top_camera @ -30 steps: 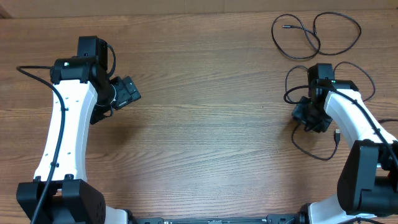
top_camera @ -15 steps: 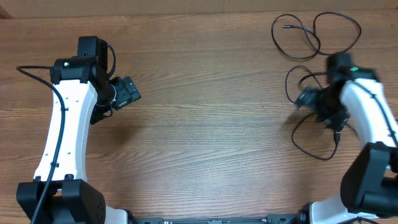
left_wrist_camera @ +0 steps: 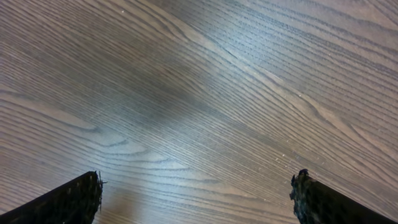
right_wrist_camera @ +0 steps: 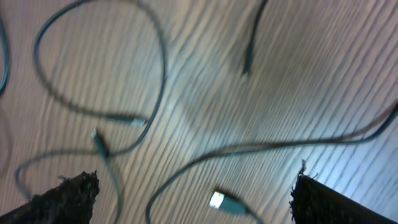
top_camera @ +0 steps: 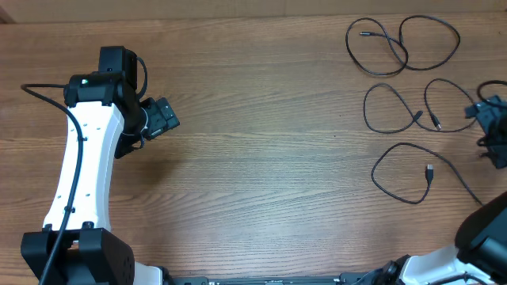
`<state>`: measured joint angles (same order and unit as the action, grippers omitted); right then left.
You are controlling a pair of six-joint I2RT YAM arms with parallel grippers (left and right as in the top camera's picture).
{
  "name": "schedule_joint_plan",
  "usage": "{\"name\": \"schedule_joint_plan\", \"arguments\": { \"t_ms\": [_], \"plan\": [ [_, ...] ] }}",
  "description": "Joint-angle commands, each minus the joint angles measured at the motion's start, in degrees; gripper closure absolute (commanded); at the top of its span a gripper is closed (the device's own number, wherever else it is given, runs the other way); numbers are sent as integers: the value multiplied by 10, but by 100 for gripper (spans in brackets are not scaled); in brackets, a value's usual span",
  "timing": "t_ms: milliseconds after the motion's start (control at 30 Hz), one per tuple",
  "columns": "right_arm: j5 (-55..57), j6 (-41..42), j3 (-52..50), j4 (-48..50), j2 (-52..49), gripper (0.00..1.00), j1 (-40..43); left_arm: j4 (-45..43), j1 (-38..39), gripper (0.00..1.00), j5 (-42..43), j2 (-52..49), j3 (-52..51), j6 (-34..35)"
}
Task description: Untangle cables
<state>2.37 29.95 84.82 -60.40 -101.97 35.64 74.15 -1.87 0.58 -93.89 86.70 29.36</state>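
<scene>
Three cables lie as separate loose loops on the wooden table at the right. One cable is at the far edge, a second cable lies below it, and a third cable with a silver plug is nearest. My right gripper hovers at the table's right edge, apart from them and open. In the right wrist view, blurred, the right gripper holds nothing, and the silver plug lies on the wood below it. My left gripper is far to the left, open over bare wood.
The left arm stretches along the table's left side, with its own thicker black lead beside it. The wooden table runs between the two arms. Part of the right arm's base shows at the lower right corner.
The right gripper opened and drew back to the right edge, away from the cables. The middle loop now lies uncovered on the table. The left arm has not moved.
</scene>
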Motion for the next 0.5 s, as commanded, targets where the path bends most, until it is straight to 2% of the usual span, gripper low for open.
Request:
{"name": "schedule_joint_plan", "arguments": {
  "t_ms": [0, 267, 467],
  "plan": [
    [-1, 4, 7, 20, -35, 0, 24, 5, 5, 1, -6, -5, -3, -11],
    [2, 2, 7, 79, -77, 0, 59, 6, 5, 0, -6, -5, -3, -11],
    [34, 2, 8, 96, -106, 7, 62, 6, 5, 0, -6, -5, -3, -11]
  ]
}}
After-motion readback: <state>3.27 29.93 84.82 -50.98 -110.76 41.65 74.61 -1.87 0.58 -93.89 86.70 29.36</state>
